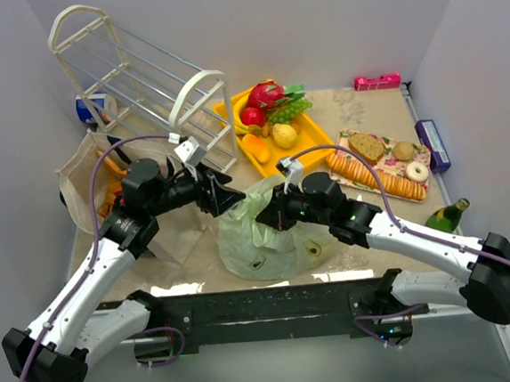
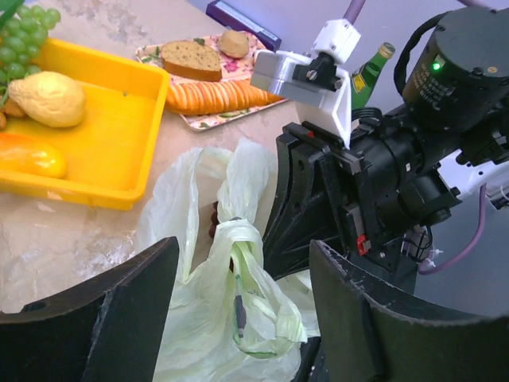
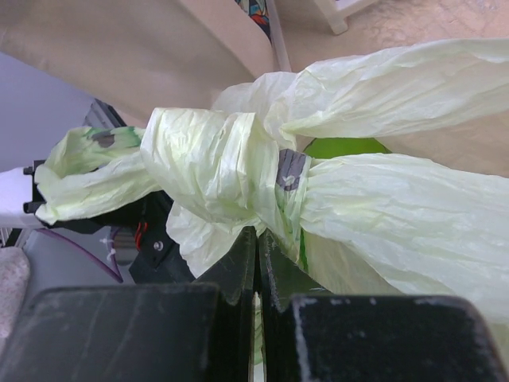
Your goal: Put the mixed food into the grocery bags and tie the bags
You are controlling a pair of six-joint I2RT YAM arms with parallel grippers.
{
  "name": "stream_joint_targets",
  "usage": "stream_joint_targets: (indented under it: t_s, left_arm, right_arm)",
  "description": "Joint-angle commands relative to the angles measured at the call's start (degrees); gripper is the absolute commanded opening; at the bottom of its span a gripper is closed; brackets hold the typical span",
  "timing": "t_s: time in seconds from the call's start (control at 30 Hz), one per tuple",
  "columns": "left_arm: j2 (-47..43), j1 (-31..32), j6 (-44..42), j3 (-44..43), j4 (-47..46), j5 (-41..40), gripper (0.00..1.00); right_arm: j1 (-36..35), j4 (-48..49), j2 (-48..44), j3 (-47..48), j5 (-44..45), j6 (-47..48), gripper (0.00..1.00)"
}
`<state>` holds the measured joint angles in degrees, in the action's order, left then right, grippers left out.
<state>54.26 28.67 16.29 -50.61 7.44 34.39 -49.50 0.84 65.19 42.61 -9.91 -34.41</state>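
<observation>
1. At 9 o'clock on the table stands the beige tote [image 1: 84, 175]. Its top is open and something orange shows inside. Its handles are not tied yet.
2. Just left of the middle is the left gripper [image 1: 226, 199]. Its fingers are spread wide and hold nothing. It sits right beside the top of the green bag.
3. The pale-green bag [image 1: 260, 244] lies in the middle, a little toward 6 o'clock. It looks full, and dark and green shapes show through the thin plastic. Its handles are twisted into a knot [image 3: 227, 155]. I think this bag is packed and its tie is done or almost done.
4. The right gripper [image 1: 273, 218] is at the bag's top. Its fingers are squeezed tight together just under the knot. They look like they pinch a thin fold of the bag.
5. At 12 o'clock is the yellow tray [image 1: 308, 133]. The toy fruits [image 1: 270, 109] lie in it, not in any bag. I cannot tell if they must go in too.
6. At 2 o'clock are the bread and crackers [image 1: 374, 176], also out on the table.
7. Left to do, I think: finish the tote and tie it.
</observation>
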Motion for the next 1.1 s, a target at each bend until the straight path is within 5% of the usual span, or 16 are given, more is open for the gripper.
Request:
stream_joint_targets:
  t_s: [0.0,0.23,0.7,0.77,1.07]
  left_arm:
    - [1.0,-0.4,-2.0,-3.0,1.3,0.5,0.73]
    - [10.2,0.2,-6.7,-6.4,6.2,7.5,0.79]
    - [16.7,3.3,-8.1,-7.1,7.9,8.8,0.82]
    - [17.3,3.9,-7.9,-7.0,7.6,8.9,0.74]
    - [17.5,4.5,-7.4,-5.5,4.5,11.7,0.08]
  right_arm:
    - [-0.3,0.2,-1.6,0.2,1.3,0.8,0.00]
    - [-0.3,-0.6,-1.8,0.5,1.1,1.5,0.00]
    - [-0.3,-2.2,-1.4,0.9,1.5,2.8,0.00]
    - [-0.3,-3.0,-1.4,1.0,1.7,3.1,0.00]
    - [-0.3,-8.9,-1.8,2.5,5.9,5.8,0.00]
